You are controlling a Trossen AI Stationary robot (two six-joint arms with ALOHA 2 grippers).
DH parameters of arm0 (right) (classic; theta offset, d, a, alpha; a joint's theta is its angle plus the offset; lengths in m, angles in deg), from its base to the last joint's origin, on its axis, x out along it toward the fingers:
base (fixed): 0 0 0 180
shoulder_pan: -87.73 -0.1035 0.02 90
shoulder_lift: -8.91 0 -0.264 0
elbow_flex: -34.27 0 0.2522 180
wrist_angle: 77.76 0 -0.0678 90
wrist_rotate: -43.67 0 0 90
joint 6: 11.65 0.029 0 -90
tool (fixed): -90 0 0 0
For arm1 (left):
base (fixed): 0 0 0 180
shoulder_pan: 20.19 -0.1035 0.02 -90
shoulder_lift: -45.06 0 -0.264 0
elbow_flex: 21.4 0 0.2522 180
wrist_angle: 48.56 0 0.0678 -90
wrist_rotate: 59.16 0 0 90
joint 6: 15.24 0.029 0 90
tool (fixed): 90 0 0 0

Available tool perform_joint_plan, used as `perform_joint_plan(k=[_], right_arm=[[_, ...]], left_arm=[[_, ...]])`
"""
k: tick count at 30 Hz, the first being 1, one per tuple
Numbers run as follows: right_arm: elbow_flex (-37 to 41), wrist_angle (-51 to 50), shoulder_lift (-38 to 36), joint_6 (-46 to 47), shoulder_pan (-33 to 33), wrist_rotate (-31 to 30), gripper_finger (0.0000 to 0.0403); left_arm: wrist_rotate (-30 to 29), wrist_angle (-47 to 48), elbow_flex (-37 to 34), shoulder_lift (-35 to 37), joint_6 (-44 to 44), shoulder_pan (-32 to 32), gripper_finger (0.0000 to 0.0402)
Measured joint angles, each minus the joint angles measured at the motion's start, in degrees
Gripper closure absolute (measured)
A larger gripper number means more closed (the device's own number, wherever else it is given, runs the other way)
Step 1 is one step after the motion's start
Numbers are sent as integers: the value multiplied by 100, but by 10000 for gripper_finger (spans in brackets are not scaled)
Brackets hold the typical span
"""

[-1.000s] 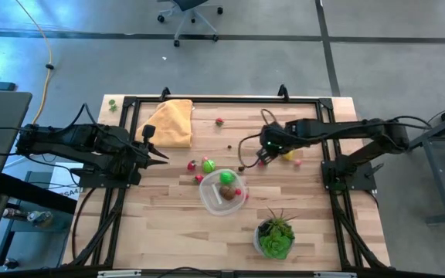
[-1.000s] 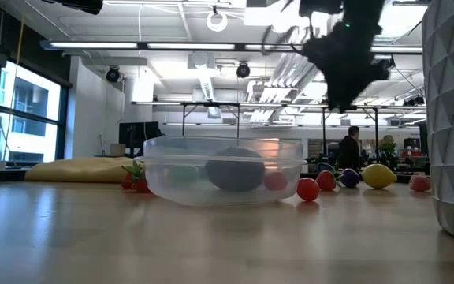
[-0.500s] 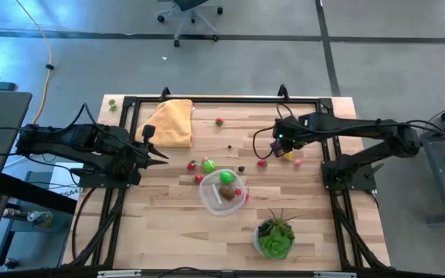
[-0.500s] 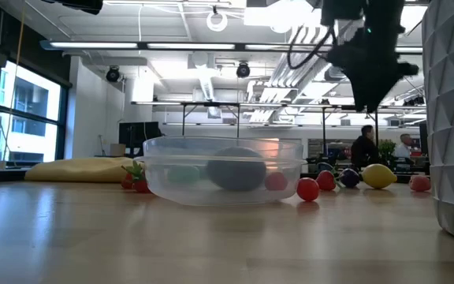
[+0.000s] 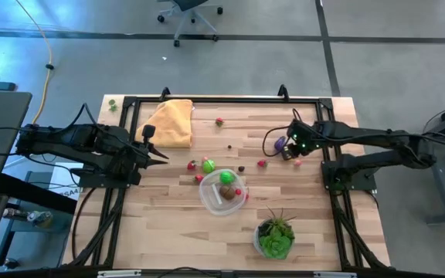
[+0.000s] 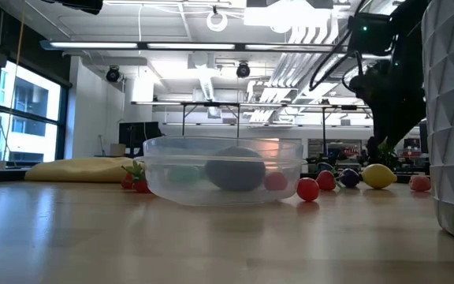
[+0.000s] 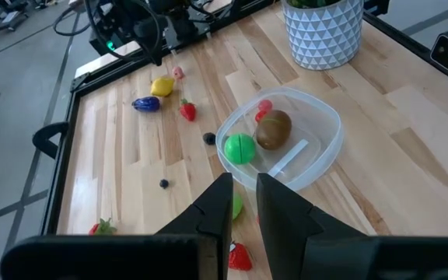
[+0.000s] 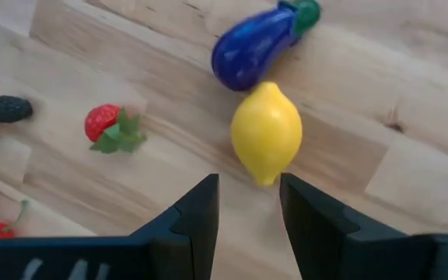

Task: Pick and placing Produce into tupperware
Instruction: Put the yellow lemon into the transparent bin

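The tupperware (image 5: 205, 197) is a clear round container at the table's middle. It holds a green ball (image 7: 239, 147), a brown piece (image 7: 273, 129) and a small red piece. Loose produce lies on the wood: a yellow lemon (image 8: 267, 144), a purple eggplant (image 8: 255, 48), a strawberry (image 8: 111, 124) and a dark berry (image 8: 10, 107). My right gripper (image 8: 249, 204) hangs open just above the table at the lemon's near end, pointing steeply down, with nothing between its fingers. My left gripper (image 7: 244, 204) waits at the table's left, raised, its fingers a narrow slit apart and empty.
A yellow cloth (image 5: 170, 122) lies at the far left of the table. A white pot with a green plant (image 5: 275, 235) stands near the front edge. More small produce (image 5: 208, 164) lies left of the tupperware. A black frame rail (image 5: 230, 99) runs around the table.
My right gripper has gone toward the table's right edge and down, from above the strawberry to just above the lemon, rolling a little on the way. Its fingers keep the same gap. The produce and the tupperware have stayed where they were.
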Motion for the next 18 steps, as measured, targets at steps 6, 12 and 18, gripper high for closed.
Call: perform_joint_plan(k=[6, 12, 18], right_arm=[[113, 354, 19, -440, 1, -193, 253], [269, 402, 21, -494, 0, -338, 189], [505, 577, 24, -491, 0, -502, 145]], left_arm=[[0, -1, 0, 0, -1, 1, 350], [0, 1, 0, 0, -1, 1, 350], [0, 1, 0, -2, 1, 1, 350]])
